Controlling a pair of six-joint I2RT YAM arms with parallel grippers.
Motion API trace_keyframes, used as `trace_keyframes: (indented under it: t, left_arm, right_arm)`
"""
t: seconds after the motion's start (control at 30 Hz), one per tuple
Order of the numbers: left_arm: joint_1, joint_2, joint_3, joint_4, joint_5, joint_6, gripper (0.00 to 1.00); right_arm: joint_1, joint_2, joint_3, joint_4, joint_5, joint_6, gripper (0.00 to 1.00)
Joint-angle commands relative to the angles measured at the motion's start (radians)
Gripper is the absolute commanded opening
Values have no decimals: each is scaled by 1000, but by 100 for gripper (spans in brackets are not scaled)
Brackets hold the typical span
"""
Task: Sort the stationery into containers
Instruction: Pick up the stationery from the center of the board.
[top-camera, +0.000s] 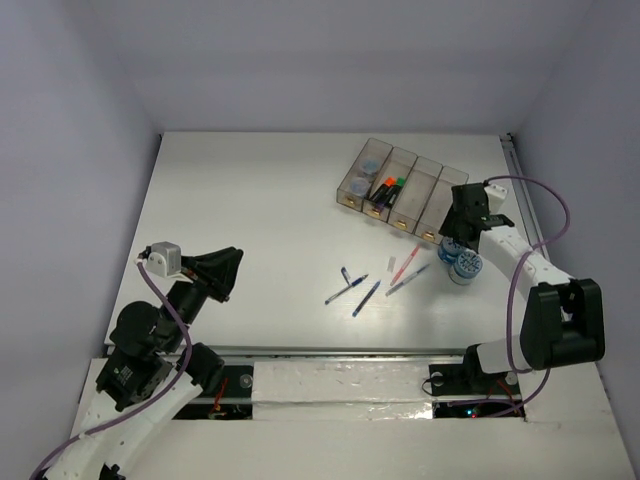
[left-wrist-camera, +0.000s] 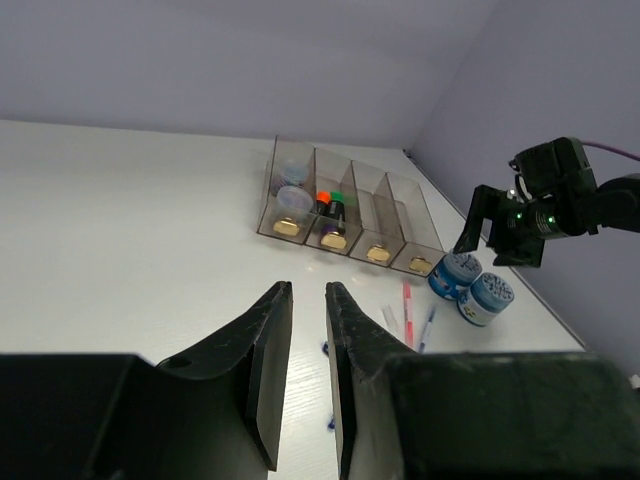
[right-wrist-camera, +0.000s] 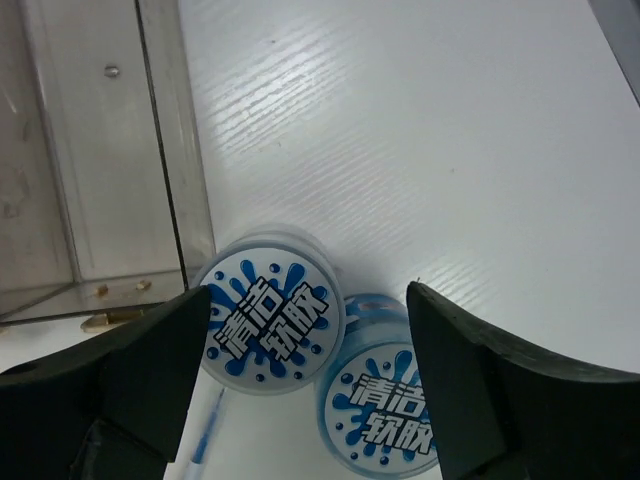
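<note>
1. Hovering right claw (right-wrist-camera: 308, 290): spread wide, empty, above two tubs (right-wrist-camera: 270, 322) just beside the containers' (top-camera: 415, 185) near end.
2. Left claw (left-wrist-camera: 307, 292): nearly closed, empty, well apart from the containers.
3. Risk: closing could catch both tubs or strike the containers.
4. Room: surface (top-camera: 250, 200) edge near the containers' right; more room on their left.

With jaws spread wide, the right gripper (right-wrist-camera: 305, 310) hangs over the tub (right-wrist-camera: 270, 325) nearest the bins (right-wrist-camera: 190, 200), whose end wall crowds one side and a second tub (right-wrist-camera: 385, 405) just beside it the other, while open table (right-wrist-camera: 450, 120) lies beyond both.
</note>
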Motion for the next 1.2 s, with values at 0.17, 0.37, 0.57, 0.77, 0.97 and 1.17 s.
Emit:
trace_keyframes:
  t: [0.17, 0.37, 0.57, 0.77, 0.97, 1.17]
  left_arm:
    - [-22, -24, 8, 57, 15, 13, 17]
    - [-22, -30, 8, 55, 15, 11, 17]
    - [-22, -29, 8, 54, 13, 13, 18]
    - [-22, -23, 10, 54, 12, 11, 17]
    - [-22, -18, 10, 51, 10, 10, 17]
    - [-22, -12, 10, 49, 9, 10, 18]
  right_arm:
    - [-5, -25, 3, 33, -174, -79, 87]
    - [-5, 21, 23, 4, -156, -97, 87]
    - [-5, 86, 57, 17, -115, -99, 74]
    - [-5, 17, 102, -3, -59, -128, 47]
    - [-5, -93, 178, -77, -68, -166, 41]
    - [-5, -22, 302, 25, -235, -195, 42]
